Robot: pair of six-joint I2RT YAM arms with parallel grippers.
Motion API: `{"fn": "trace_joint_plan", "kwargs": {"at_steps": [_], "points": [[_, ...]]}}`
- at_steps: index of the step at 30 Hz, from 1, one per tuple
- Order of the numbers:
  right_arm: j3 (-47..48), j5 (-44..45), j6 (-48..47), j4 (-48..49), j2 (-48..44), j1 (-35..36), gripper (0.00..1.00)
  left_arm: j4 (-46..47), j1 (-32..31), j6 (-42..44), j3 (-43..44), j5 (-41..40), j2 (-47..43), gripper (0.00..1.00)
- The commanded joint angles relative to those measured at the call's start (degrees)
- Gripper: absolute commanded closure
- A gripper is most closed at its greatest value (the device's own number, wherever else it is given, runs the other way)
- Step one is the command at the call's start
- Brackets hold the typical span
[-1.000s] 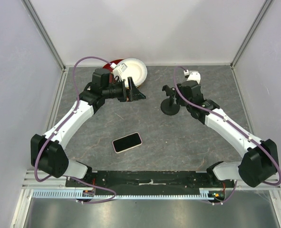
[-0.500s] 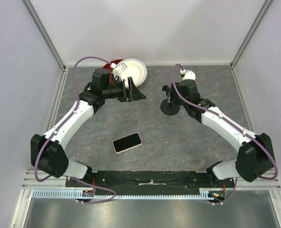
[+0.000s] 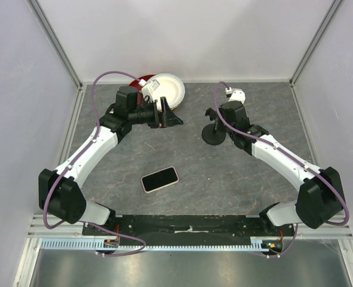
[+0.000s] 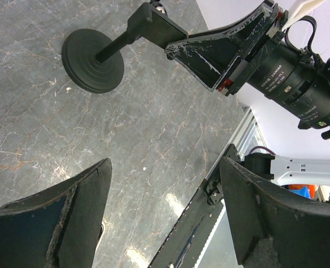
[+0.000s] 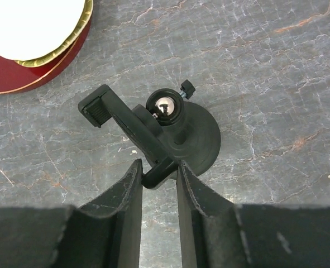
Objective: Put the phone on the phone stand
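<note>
Just right of centre on the grey marbled table [image 3: 242,185], the right gripper [image 5: 159,167] is seen closed to a narrow gap around the phone stand [image 5: 195,137]. Its two fingers [image 5: 128,195] are pressed against either side of the lower end of the stand's tilted bracket, so the stand is pinched by its top piece. The round disc base is seated flat on the table. A shiny ball joint is shown at the top of the post, just behind the bracket.

The left gripper [image 3: 171,113] is held at the far left of centre, with its jaws spread wide and nothing between them. It is pointed rightward toward the stand and is kept well apart from it. Just beyond it, close to the far wall, a white plate [image 3: 169,88] is seen overlapping a red plate [image 3: 141,79].

The phone [image 3: 160,179] is laid flat, screen up, near the middle of the table, nearer the arm bases than either gripper is. It is placed to the near left of the right gripper and the stand, well apart from both, and on the near side of the left gripper. It is clear of both grippers.
</note>
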Motion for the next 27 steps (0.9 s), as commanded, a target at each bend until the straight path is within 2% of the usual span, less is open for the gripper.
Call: {"fn": "trace_joint_plan", "kwargs": {"at_steps": [1,4,7,12,15,17,19,21,23,25,26,27], "points": [[-0.1,2.5,-3.8,0.0,-1.4,0.1,0.73,0.4,0.2,1.9,1.1,0.6,-0.6,0.16],[-0.5,2.4,-5.7,-0.1,-2.4,0.1,0.83,0.5,0.2,1.9,1.1,0.7,-0.4,0.16],[-0.9,2.0,-8.3,-0.3,-3.0,0.1,1.00,0.5,0.2,2.0,1.1,0.7,-0.3,0.16],[-1.1,-3.6,-16.5,-0.7,-3.1,0.1,1.00,0.5,0.1,1.9,0.9,0.7,0.0,0.16],[0.3,-11.4,-23.8,-2.9,-2.0,0.1,1.00,0.6,0.2,1.7,0.8,0.8,0.4,0.16],[1.0,-12.6,-27.0,-4.0,-1.1,0.0,1.00,0.8,0.2,1.5,0.8,1.2,0.7,0.16],[2.1,-12.2,-27.7,-4.5,-0.5,0.0,0.96,1.1,0.2,1.2,0.9,1.5,0.9,0.16],[3.4,-11.9,-28.0,-4.8,0.3,-0.1,0.88,1.1,0.2,1.2,0.7,1.6,1.0,0.16],[4.2,-11.4,-27.8,-5.2,0.9,-0.2,0.75,1.1,0.2,1.2,0.7,1.4,1.2,0.16],[5.4,-11.0,-27.1,-5.8,1.3,-0.2,0.67,1.1,0.2,1.2,0.7,1.2,1.4,0.16],[5.7,-10.4,-26.6,-6.3,1.4,-0.2,0.53,1.2,0.2,1.2,0.7,1.2,1.4,0.16],[6.1,-9.5,-25.9,-6.5,1.3,-0.1,0.48,1.1,0.2,1.2,0.7,1.2,1.4,0.16]]}}
